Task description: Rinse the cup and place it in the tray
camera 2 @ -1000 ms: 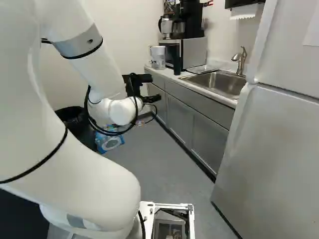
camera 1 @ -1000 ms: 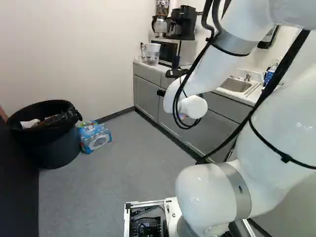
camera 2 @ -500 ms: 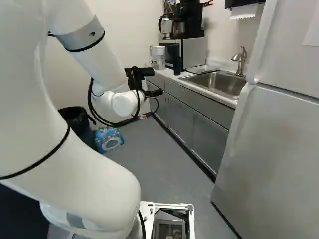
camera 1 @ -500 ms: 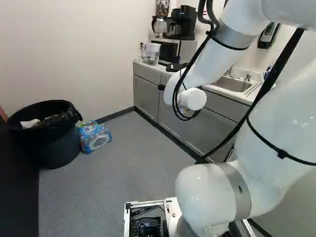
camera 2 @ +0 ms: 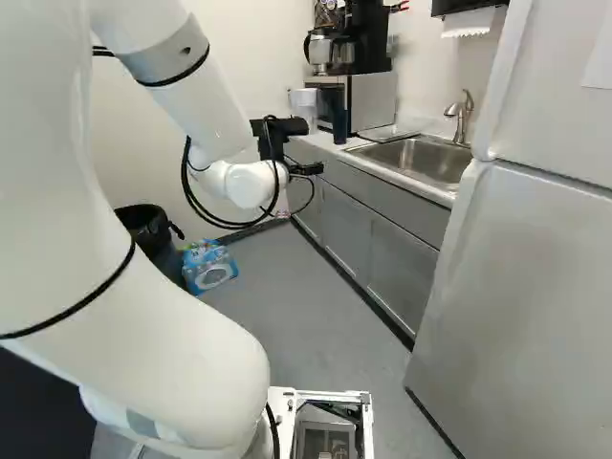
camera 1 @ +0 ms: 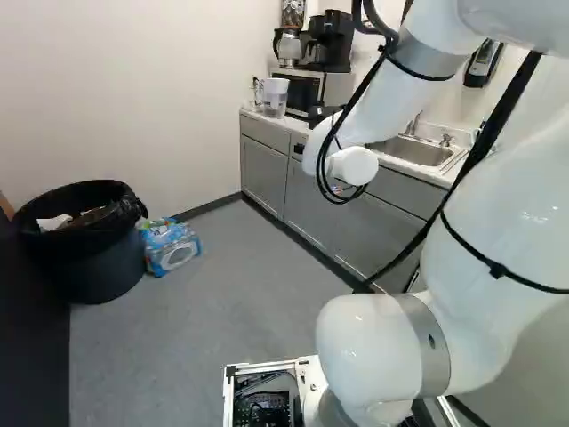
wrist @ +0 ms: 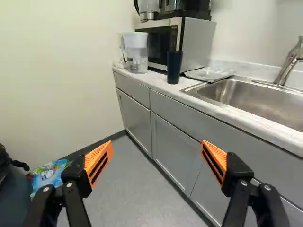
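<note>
Cup point(wrist: 174, 67), dark and tall, stands upright on the counter point(wrist: 158, 82), claw point(camera 2: 310, 169) spread apart.

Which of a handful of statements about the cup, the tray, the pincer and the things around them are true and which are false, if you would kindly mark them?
1. The dark cup stands upright on the counter. True.
2. The pincer is shut on the cup. False: its fingers stand apart with nothing between them.
3. The tray lies beside the sink. True.
4. The coffee maker stands on the floor. False: it stands on top of the microwave.
5. The blue pack lies next to the black bin. True.
</note>
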Tool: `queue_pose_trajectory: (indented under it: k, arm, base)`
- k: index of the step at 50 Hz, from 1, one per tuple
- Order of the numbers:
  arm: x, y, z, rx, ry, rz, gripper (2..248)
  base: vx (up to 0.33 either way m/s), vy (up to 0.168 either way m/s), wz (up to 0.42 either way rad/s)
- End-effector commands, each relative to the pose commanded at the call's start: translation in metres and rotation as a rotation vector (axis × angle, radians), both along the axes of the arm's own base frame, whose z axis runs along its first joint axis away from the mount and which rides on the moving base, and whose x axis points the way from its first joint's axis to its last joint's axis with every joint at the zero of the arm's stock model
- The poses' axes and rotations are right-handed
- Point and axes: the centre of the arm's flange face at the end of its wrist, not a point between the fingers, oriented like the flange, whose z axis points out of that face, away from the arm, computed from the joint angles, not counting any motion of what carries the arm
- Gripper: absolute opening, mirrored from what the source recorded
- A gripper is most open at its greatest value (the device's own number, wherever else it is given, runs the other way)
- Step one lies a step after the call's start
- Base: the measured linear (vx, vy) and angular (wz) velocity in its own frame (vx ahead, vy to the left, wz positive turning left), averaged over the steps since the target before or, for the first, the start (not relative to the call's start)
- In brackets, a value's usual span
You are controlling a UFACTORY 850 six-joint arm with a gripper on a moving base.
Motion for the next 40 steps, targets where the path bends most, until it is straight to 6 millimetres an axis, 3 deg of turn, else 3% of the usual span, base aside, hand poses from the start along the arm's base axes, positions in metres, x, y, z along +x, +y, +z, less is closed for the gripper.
queue_pose_trajectory:
  k: [40]
  arm:
    - [0.045,-0.057,0.039,-0.007,-0.046,-0.110,247]
  base:
    - [0.000,0.000,0.000]
